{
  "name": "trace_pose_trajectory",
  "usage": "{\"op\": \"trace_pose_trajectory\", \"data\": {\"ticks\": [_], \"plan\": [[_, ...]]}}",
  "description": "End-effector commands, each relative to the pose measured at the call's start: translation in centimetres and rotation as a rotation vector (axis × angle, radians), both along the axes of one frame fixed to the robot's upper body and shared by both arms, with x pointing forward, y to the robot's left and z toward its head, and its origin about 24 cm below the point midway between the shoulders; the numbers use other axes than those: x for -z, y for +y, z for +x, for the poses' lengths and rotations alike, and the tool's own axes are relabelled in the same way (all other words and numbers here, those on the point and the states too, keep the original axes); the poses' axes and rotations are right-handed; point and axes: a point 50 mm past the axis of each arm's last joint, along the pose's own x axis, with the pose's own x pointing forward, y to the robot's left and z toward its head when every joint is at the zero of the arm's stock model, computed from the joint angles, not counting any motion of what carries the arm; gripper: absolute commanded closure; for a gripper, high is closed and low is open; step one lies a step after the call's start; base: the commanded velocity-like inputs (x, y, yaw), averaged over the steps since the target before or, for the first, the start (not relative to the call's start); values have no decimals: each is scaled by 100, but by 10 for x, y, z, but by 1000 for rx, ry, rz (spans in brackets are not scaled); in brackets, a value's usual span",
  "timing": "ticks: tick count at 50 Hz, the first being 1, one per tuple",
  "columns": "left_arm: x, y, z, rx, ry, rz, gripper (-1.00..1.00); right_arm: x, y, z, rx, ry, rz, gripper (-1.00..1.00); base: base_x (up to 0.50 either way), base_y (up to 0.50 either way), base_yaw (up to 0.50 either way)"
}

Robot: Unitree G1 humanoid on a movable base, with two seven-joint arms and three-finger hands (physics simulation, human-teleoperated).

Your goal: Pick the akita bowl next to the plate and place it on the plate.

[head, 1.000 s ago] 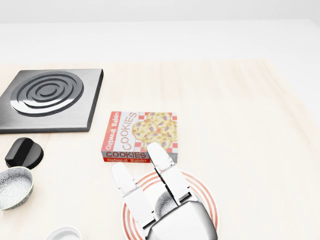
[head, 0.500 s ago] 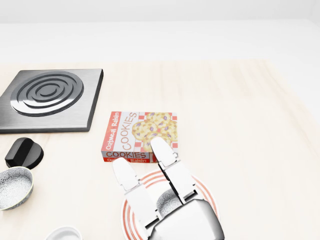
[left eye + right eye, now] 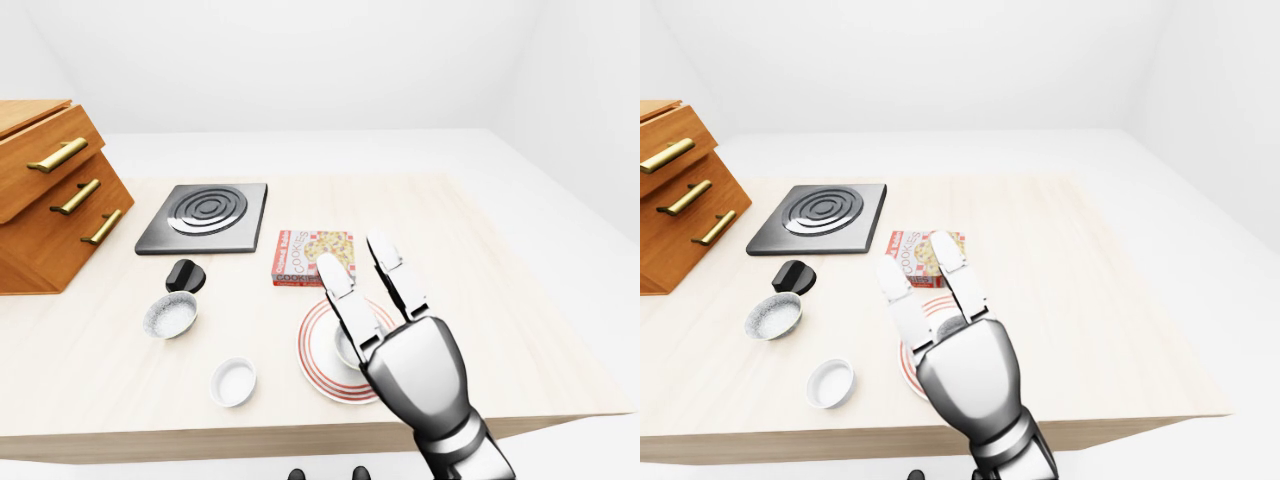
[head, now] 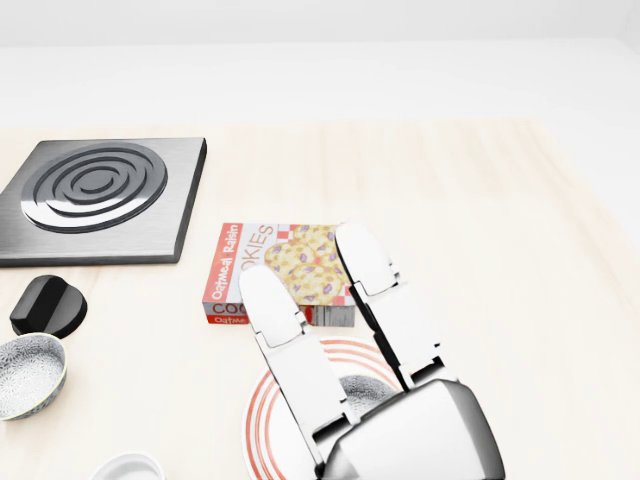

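Observation:
A red-striped plate (image 3: 312,350) lies near the bottom edge of the table. A grey patterned akita bowl (image 4: 368,392) rests on it, and my hand hides most of it. My right hand (image 4: 310,265) hovers above the plate with its fingers straight and spread, open and holding nothing. Its fingertips (image 4: 358,245) reach over the cookie box in the head view. A second grey patterned bowl (image 3: 170,314) stands on the table to the plate's left. My left hand is not in any view.
A cookie box (image 3: 305,255) lies just above the plate. A black stove plate (image 3: 205,215), a black knob (image 3: 184,275) and a small white bowl (image 3: 233,381) sit further left. A wooden drawer cabinet (image 3: 50,200) stands at the table's left end.
My right hand has lifted toward the camera and looms larger, its fingers now overlapping the cookie box. The bowl stays on the plate. The camera has not moved.

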Motion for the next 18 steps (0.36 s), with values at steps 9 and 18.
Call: {"op": "trace_pose_trajectory", "data": {"ticks": [9,18], "plan": [[0,0,0,-1,0,1,-100,-35,-7,-14,15,-49,64,-100,0,0,0],[0,0,-1,-2,-1,0,-100,-52,-10,-16,16,-44,92,-100,0,0,0]]}}
